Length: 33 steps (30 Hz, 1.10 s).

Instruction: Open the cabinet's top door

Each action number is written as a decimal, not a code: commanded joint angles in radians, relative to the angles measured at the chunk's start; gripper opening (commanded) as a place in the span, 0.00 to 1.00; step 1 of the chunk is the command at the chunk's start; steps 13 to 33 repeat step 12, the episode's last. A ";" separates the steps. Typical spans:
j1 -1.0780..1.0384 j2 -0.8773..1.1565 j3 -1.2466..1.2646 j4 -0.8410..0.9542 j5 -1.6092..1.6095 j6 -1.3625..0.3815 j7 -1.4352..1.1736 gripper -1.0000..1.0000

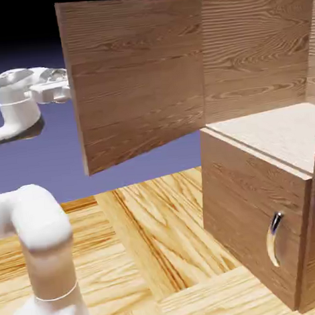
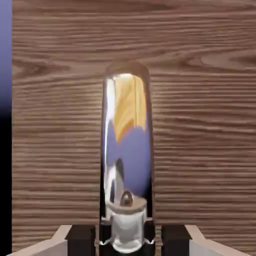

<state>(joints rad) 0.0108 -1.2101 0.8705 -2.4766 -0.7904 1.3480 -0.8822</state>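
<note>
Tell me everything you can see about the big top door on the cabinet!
The top door is a large flat panel of brown wood grain. It stands swung wide open, sticking out from the cabinet and baring a pale shelf inside. The exterior view shows only its plain side, which hides the robot's hand behind it. In the hand view its long, curved, shiny silver handle runs upright between the gripper, whose fingers sit close on either side.

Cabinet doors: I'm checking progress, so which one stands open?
The larger brown wood-grain top door, swung wide; the smaller lower door with its short silver handle stays shut.
</note>
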 commanded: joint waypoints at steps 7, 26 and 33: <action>-0.254 0.074 0.191 0.246 0.100 -0.186 -0.003 0.00; -0.365 0.088 0.261 0.352 0.128 -0.259 -0.014 1.00; -0.365 0.088 0.261 0.352 0.128 -0.259 -0.014 1.00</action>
